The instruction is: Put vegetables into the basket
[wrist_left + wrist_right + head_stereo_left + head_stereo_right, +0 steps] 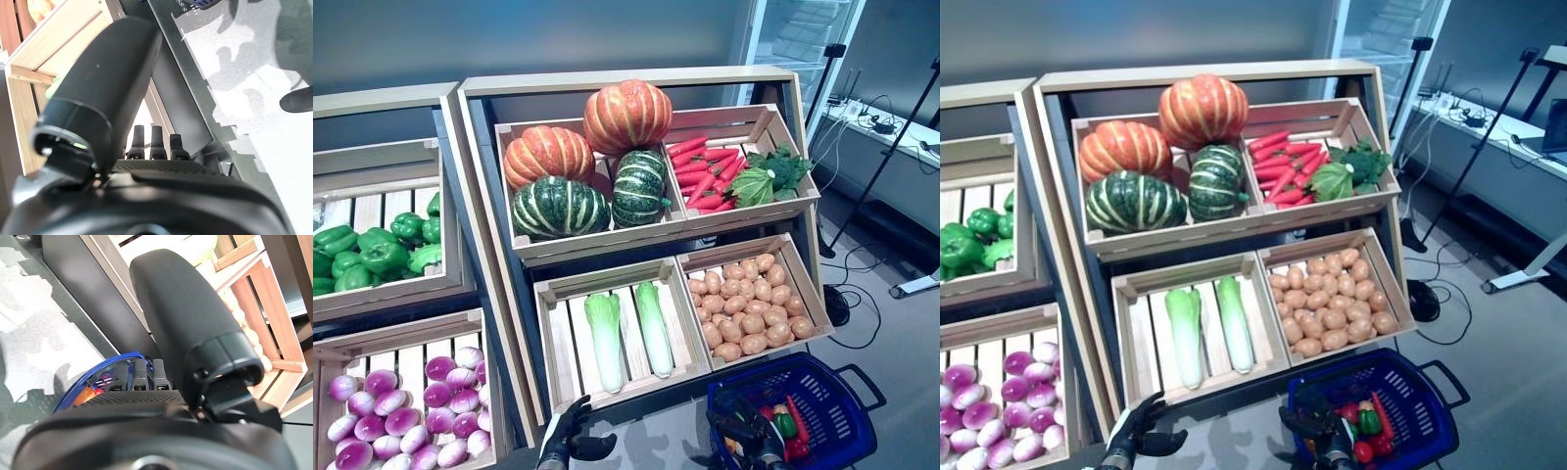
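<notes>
Your two head views look down and forward from above at the wooden produce stand [636, 88], facing twelve o'clock, from a moderate distance. They share nearly the whole scene: the pumpkin crate [587, 176], the potato crate [754, 304] and the blue basket [1430, 411] at five o'clock. The right eye sits slightly to the right, so everything slides left in it. Your left wrist view looks along the left hand [112, 98] from very close, toward the stand's base. Your right wrist view looks along the right hand [186, 318], equally close, with the basket's blue rim just past the fingers [141, 376].
</notes>
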Tool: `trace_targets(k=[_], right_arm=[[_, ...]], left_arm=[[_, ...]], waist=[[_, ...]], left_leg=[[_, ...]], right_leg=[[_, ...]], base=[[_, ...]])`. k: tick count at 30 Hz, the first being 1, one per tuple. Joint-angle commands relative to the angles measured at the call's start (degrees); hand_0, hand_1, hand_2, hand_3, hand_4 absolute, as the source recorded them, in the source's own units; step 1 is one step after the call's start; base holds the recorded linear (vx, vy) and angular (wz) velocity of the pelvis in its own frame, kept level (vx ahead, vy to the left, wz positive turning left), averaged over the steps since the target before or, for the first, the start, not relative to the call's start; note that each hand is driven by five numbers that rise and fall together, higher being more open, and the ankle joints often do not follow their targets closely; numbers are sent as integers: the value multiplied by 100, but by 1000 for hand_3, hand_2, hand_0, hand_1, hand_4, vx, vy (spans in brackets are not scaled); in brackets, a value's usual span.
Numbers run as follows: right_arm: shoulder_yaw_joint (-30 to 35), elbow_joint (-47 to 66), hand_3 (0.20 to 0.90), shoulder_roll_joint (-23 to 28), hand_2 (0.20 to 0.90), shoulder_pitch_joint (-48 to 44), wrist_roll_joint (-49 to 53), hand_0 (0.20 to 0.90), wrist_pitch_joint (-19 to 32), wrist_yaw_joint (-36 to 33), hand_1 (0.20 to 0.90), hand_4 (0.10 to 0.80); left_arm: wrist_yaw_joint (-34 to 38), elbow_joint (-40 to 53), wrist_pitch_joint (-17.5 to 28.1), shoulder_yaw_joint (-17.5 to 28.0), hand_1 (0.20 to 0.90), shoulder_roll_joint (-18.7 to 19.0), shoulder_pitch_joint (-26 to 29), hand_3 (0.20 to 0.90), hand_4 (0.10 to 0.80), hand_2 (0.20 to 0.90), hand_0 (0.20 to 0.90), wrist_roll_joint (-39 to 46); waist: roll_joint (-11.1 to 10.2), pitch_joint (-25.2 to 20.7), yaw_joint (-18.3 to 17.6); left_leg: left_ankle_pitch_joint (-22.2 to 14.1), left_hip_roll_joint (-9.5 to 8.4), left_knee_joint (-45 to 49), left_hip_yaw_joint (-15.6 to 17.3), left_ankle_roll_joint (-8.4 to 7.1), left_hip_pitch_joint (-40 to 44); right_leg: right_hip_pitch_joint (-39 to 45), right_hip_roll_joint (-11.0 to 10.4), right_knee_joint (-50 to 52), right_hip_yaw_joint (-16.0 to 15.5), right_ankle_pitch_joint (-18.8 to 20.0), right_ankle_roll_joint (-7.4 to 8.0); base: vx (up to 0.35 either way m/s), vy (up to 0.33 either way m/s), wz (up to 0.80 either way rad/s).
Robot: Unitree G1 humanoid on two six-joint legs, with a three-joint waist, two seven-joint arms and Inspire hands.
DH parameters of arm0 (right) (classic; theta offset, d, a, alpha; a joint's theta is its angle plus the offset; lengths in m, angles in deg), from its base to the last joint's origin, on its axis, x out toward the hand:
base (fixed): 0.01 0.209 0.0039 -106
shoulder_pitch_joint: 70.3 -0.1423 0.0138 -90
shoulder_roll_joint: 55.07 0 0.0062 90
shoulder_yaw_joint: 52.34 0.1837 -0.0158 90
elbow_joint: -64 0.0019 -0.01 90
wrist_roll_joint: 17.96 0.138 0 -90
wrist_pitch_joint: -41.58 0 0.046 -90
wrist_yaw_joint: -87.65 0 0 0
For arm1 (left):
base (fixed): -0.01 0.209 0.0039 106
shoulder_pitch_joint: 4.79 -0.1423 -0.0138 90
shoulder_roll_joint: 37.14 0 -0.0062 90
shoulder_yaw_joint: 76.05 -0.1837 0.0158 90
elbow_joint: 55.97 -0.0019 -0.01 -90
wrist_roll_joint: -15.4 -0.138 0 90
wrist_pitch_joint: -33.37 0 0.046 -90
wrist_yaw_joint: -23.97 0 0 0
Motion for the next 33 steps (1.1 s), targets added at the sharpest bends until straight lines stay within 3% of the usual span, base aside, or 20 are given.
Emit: trace_targets(k=[1,5,8,11,15,19,20,22,25,27,30,33], right_arm=[[184,-116,900,-23,900,-713,-92,900,273,158,900,800],[160,-123,900,-10,900,-723,-8,900,180,214,900,800],[142,-119,900,-6,900,-719,31,900,130,279,900,800],[73,-77,900,44,900,-715,36,900,26,471,900,800],[-72,96,900,132,900,-702,207,900,-135,762,900,800],[-202,629,900,358,900,-669,511,900,-347,810,900,800],[-205,646,900,364,900,-665,521,900,-354,810,900,800],[-153,858,900,520,900,-612,681,900,-370,816,900,800],[-48,989,900,611,900,-552,828,900,-302,821,900,800],[-14,1087,900,625,900,-508,875,900,-285,786,900,800],[91,1472,900,670,900,-295,839,900,-313,694,900,800],[103,1883,900,741,900,-183,818,900,-413,621,900,800]], left_arm=[[338,-272,290,-74,900,-122,741,900,800,900,900,-310],[348,-261,373,-96,900,-118,772,900,800,900,900,-264],[372,-205,601,-209,900,-67,784,900,800,900,900,-741],[1035,-6,802,-537,900,64,837,900,800,900,900,-1905],[1735,534,762,-839,900,390,984,900,800,900,900,-2560],[2684,1564,568,-941,900,1034,1181,900,800,900,900,-3734],[2731,1591,556,-941,900,1049,1177,900,800,900,900,-3802],[3265,2185,314,-942,900,1534,1291,900,800,900,900,-4807],[3752,2773,136,-821,900,2156,1384,900,800,900,900,-5431],[3849,3055,35,-695,900,2427,1433,900,800,900,900,-5691],[3750,3698,-283,-401,900,3130,1530,900,800,900,900,-6084],[3445,3931,-594,-431,900,3668,1765,900,800,900,900,-6192]], waist=[[38,151,123],[40,168,126],[38,192,123],[55,198,112],[95,204,62],[150,267,16],[150,268,14],[200,282,-20],[241,268,-45],[247,258,-58],[283,238,-126],[318,301,-220]], left_leg=[[-721,77,80,208,-88,420],[-736,68,93,210,-83,416],[-739,69,100,214,-85,416],[-746,59,85,215,-85,427],[-742,64,65,243,-109,445],[-713,76,61,275,-124,412],[-713,77,61,276,-124,413],[-690,75,61,297,-118,384],[-686,65,67,314,-120,366],[-696,58,77,319,-115,361],[-692,65,111,383,-114,347],[-718,85,355,414,-111,236]], right_leg=[[-370,-272,44,65,534,105],[-369,-271,47,70,521,103],[-378,-264,61,87,517,103],[-376,-256,50,115,517,107],[-378,-247,38,167,516,123],[-422,-246,32,214,529,131],[-423,-246,33,216,529,131],[-452,-245,29,242,542,133],[-468,-261,25,251,547,142],[-477,-268,29,264,546,144],[-492,-297,69,275,544,168],[-648,-314,410,319,410,139]], base=[[0,0,0],[-1,4,-1],[0,0,0],[0,0,0],[0,6,-1],[-26,26,-8],[-39,29,-6],[-12,18,-1],[2,10,0],[0,0,0],[19,23,0],[-3,29,-5]])
